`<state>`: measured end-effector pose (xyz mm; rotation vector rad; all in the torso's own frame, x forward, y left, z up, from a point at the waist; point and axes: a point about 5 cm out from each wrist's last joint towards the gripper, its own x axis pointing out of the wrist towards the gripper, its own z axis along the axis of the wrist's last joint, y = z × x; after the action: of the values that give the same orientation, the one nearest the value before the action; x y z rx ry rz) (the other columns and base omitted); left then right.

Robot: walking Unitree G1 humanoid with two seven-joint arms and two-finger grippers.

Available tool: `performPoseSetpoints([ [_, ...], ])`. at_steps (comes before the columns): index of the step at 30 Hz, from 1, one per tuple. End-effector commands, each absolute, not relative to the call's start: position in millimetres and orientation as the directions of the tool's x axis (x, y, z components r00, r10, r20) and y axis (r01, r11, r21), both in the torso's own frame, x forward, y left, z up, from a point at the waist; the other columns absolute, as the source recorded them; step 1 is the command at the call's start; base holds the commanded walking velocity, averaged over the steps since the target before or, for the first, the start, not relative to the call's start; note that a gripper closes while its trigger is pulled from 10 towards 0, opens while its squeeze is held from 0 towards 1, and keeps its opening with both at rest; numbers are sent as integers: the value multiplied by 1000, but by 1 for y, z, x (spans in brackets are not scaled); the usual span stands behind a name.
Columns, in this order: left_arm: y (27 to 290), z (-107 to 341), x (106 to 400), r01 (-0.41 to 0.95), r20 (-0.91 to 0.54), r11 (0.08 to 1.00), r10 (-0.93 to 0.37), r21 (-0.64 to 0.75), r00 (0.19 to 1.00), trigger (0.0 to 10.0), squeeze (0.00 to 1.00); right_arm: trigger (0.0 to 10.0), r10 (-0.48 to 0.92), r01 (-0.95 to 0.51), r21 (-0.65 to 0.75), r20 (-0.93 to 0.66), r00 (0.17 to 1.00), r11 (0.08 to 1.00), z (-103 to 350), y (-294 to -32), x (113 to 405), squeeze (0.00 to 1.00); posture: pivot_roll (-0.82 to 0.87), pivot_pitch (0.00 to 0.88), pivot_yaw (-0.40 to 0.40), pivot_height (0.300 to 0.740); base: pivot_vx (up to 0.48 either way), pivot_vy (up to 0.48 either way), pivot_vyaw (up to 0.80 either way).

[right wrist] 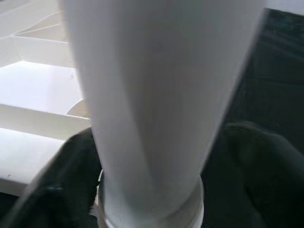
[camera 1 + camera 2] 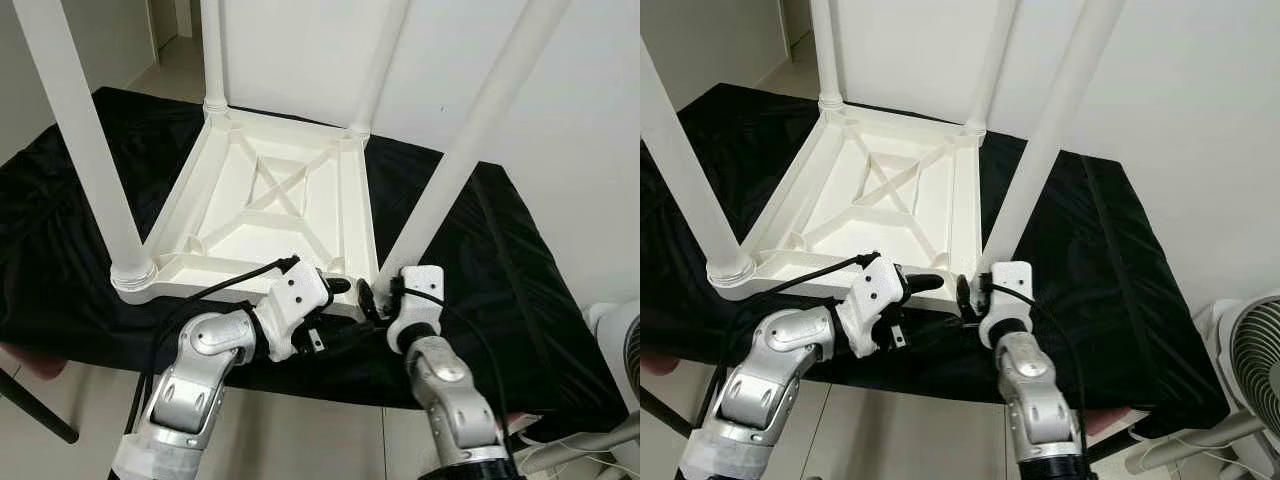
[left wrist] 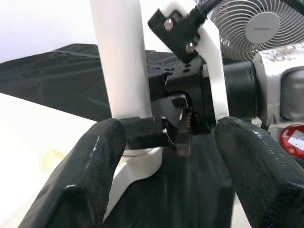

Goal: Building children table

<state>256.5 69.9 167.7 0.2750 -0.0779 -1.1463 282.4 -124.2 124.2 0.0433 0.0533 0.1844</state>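
The near leg (image 2: 470,150) is straddled by the right pincer (image 2: 372,298), seemingly for seating, while the left pincer (image 2: 335,287) is held open alongside.

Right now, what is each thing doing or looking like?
Table: upside down on the cloth.
Legs: all four fitted, pointing up.
Left gripper: open, beside the near right leg.
Right gripper: around that leg's base.
Cloth: spread under the table.
Fan: can't tell if spinning.
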Motion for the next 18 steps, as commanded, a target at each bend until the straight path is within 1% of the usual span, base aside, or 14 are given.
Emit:
performPoseSetpoints([
  [1,68,170,258,829,-26,492,-856,265,517,10000,0,10000,211,-207,71,-52,976,976,124,-132,284,1000,-11,0,-145,740,0,0,0],
  [2,68,169,257,833,-25,488,-859,262,511,10000,0,10000,229,-226,74,-45,972,971,125,-134,284,1000,-11,0,-145,740,0,0,0],
  [3,67,168,255,839,-27,478,-865,261,501,10000,0,10000,270,-268,62,-34,962,961,127,-136,284,0,-7,0,-149,740,0,0,0],
  [6,67,159,250,844,-66,446,-873,299,484,10000,0,10000,369,-369,20,-3,930,929,131,-145,286,0,-6,0,-153,740,0,0,0],
  [7,66,155,250,842,-81,446,-868,305,490,10000,0,10000,402,-402,-2,9,916,916,133,-147,288,0,-8,0,-153,740,0,0,0],
  [9,66,152,250,842,-89,448,-866,301,493,10000,0,10000,425,-425,-22,11,905,905,133,-150,289,0,-8,0,-153,740,0,0,0],
  [11,65,147,250,841,-95,456,-861,290,500,10000,0,10000,504,-503,-54,20,863,863,135,-152,294,0,-9,0,-150,740,0,0,0],
  [12,65,147,250,841,-95,456,-861,290,500,10000,0,10000,504,-503,-54,20,863,863,135,-152,294,0,-9,0,-150,740,0,0,0],
  [14,65,143,249,843,-100,460,-859,278,502,10000,0,10000,585,-582,-96,-2,811,807,135,-152,298,0,-10,0,-147,740,0,0,0],
  [18,65,140,248,843,-105,464,-857,273,505,10000,0,10000,629,-629,-107,-38,777,770,131,-155,306,0,-4,4,-147,740,0,0,0],
])
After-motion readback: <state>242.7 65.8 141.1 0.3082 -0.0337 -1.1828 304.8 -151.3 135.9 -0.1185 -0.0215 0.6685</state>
